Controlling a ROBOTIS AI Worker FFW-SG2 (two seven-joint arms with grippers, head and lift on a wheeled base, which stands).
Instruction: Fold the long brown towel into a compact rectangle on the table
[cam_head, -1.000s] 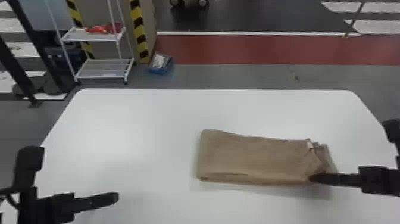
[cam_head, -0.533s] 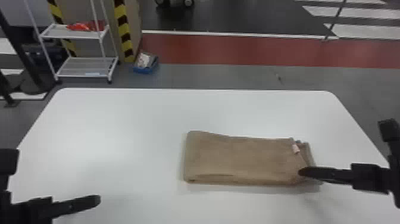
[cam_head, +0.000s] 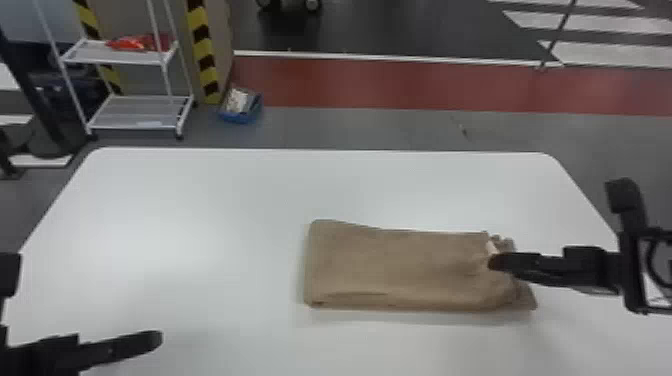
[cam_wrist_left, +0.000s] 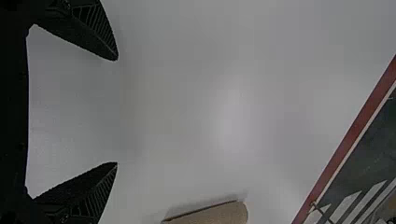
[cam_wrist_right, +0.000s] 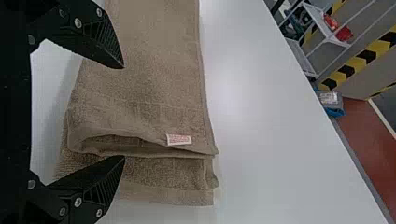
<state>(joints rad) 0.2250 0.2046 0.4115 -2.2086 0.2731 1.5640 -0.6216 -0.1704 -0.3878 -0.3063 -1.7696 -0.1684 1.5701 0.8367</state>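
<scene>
One brown towel (cam_head: 400, 265) lies on the table (cam_head: 175, 210), folded into a long layered strip, its right end uneven by the pale label (cam_wrist_right: 179, 139). Above that end, the right gripper (cam_wrist_right: 123, 113), fingers wide apart and empty, has shifted from the towel's near edge towards its far edge. Left of the towel, the left gripper (cam_wrist_left: 116, 111) is likewise wide open and empty. The shift suggests repositioning for a grasp; a crosswise fold probably remains.
</scene>
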